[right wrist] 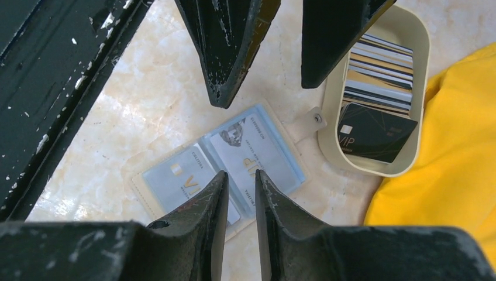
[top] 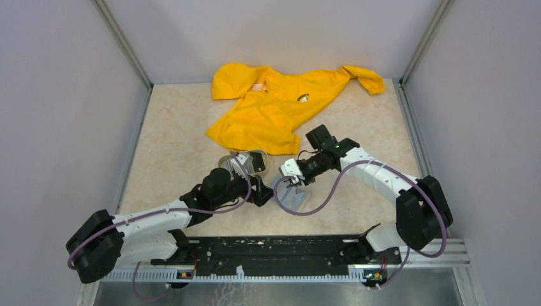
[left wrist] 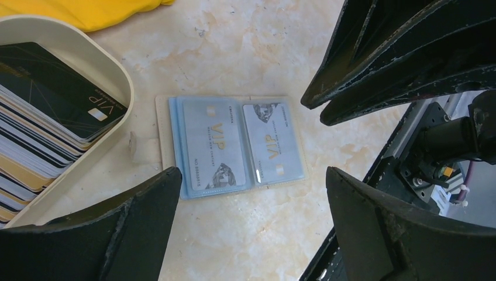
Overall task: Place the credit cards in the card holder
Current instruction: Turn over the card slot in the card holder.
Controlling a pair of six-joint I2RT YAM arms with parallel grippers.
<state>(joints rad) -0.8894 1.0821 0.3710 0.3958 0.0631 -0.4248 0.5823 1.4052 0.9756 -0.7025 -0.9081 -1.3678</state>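
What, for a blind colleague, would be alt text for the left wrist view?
Card holder, two light blue cards in its pockets, lies open on the table, framed by the open left gripper; a tray of stacked cards sits left.

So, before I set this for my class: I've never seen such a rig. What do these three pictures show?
Two white robot arms are bolted at the near edge of a beige marbled table. The wide picture looks down from above and behind them; the other two come from a camera on each wrist, so the black wedges at the bottom are that arm's own fingers. On the table lie a crumpled yellow garment, a beige oval tray stacked with striped plastic credit cards, and a tan card holder lying open, two pale cards in its clear bluish pockets. The left hand is wide open and empty, pointed at the holder. The right hand has its fingers close together, a narrow gap between them, nothing visibly held.
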